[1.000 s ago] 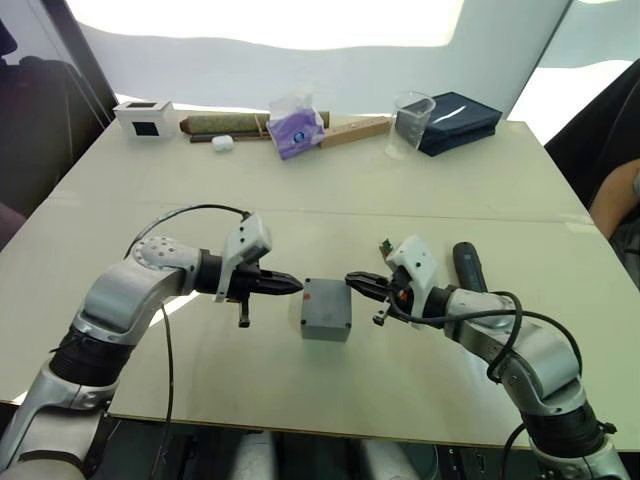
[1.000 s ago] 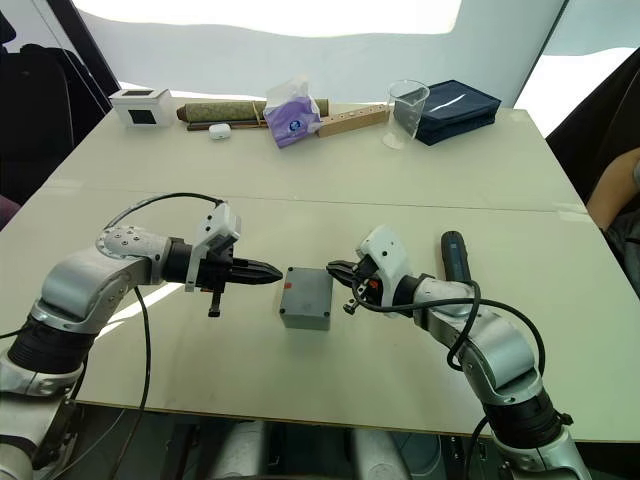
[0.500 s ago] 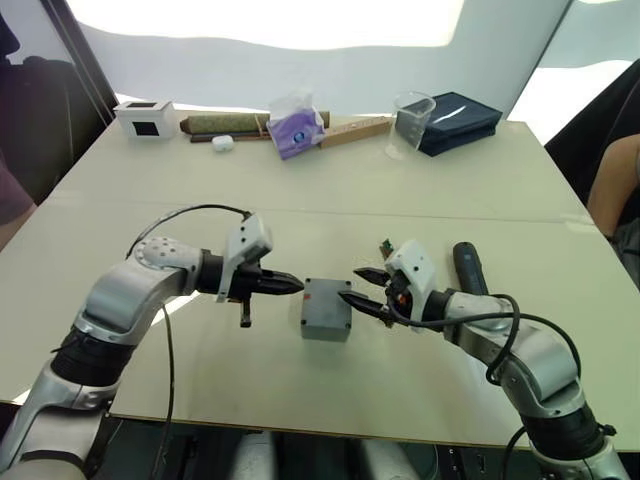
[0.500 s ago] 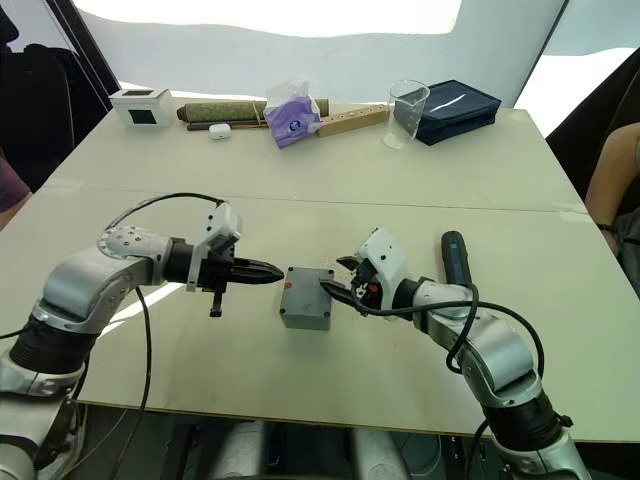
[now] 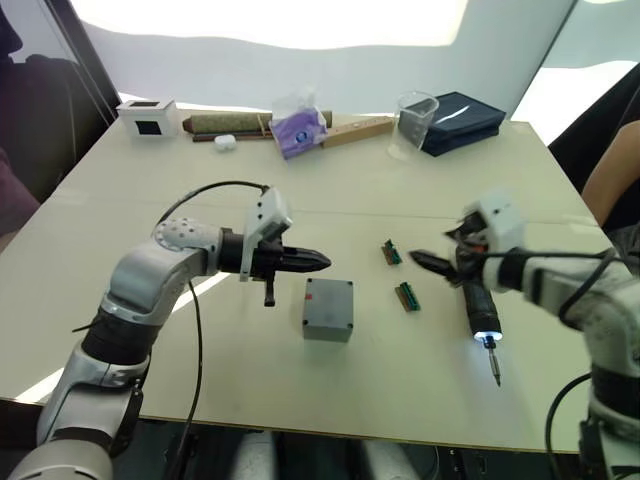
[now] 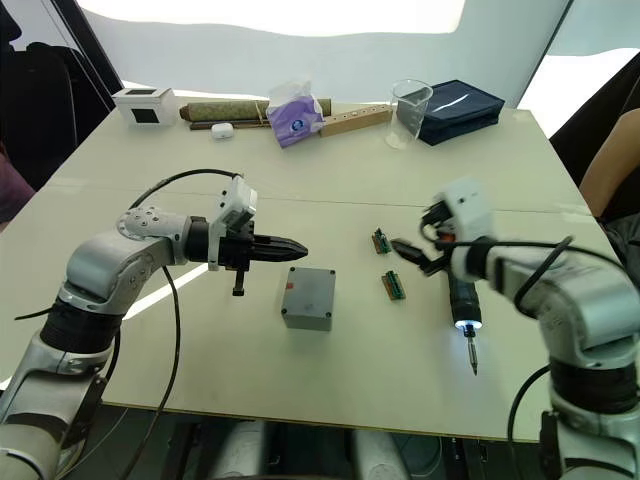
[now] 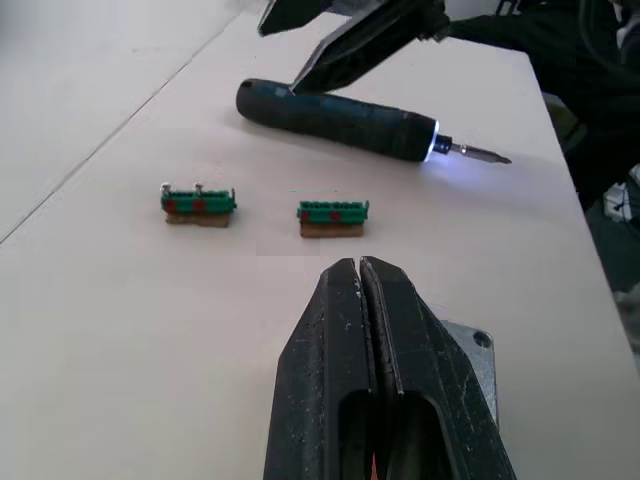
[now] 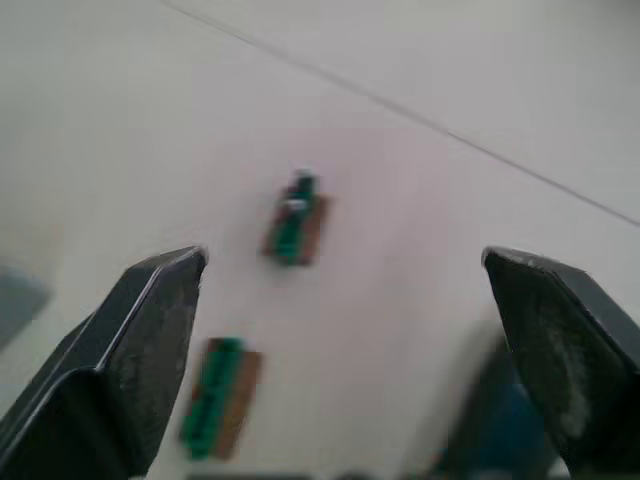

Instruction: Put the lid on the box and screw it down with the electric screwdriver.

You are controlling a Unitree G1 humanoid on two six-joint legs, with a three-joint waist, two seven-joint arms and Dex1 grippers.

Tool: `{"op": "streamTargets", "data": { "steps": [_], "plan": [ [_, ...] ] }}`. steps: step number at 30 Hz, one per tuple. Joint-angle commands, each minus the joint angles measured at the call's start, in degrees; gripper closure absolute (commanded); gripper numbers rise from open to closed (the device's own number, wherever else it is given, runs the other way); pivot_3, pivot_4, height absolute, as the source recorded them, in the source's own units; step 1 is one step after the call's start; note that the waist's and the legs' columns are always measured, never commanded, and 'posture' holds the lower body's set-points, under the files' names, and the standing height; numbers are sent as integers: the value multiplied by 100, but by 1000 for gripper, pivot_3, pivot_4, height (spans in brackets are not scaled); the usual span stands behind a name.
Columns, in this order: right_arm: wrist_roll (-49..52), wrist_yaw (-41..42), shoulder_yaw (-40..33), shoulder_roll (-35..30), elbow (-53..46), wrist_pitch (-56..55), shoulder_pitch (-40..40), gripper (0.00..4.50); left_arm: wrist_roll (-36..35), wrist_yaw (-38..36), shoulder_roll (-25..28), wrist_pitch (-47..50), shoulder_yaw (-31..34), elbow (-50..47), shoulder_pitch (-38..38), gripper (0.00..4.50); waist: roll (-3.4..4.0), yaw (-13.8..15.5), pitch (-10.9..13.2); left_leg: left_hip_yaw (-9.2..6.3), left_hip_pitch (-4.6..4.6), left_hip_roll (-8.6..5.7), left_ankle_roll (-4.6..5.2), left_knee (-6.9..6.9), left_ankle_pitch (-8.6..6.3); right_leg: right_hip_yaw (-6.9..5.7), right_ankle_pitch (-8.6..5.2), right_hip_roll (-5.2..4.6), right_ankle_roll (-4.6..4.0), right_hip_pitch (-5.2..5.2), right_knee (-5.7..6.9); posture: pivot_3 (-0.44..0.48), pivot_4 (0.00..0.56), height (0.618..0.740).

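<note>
Two pincers free: left pincer closed, right pincer spread above black pen-shaped electric screwdriver, 3 o'clock of lidded grey box. Next: grasp it.

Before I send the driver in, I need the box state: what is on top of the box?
The lid sits on top of the box, closing it, with small corner holes visible. Whether screws sit in them, and what is inside, cannot be seen.

Silver arms, black cables, white wrist housings, black two-fingered left hand
</note>
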Motion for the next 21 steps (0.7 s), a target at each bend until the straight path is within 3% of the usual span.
{"op": "streamTargets", "data": {
  "steps": [1, 4, 9, 13, 21],
  "plan": [
    [810, 70, -18, -1056, 798, 656, -364, 31, 173, -287, -48, -492, -262, -175, -192, 4500, 6, 10, 4, 2, 0, 0, 0, -2, 0, 1, 0, 0, 0, -3, 1, 0, 150, 740],
    [1413, 22, 688, -1903, 1571, 656, -583, 31, 246, -586, -54, -757, -435, -93, -182, 4500, 6, 17, 4, 22, 0, -4, 1, 0, -1, 2, 0, -6, 0, 4, -9, 0, 150, 740],
    [2506, -293, 1618, -2373, 2673, 656, -889, 31, 436, -712, -200, -1076, -598, 63, -230, 4500, 7, -12, 3, 38, 3, 2, 6, 0, -3, 12, 1, 1, 0, 1, -9, 0, 150, 740],
    [3018, -255, 2202, -2526, 3269, 656, -1159, 31, 467, -610, -331, -1068, -619, 5, -191, 4500, 7, 2, 4, 38, -3, 1, 8, 1, -5, 15, 0, -1, 1, -8, -8, 0, 150, 740],
    [2746, -253, 3158, -2280, 3807, 656, -1760, 31, 363, -385, -268, -827, -499, -439, 60, 4500, 7, 1, 4, 24, -3, 3, 11, 2, -6, 17, 0, -2, 1, -9, -8, 0, 150, 740]
  ]
}}
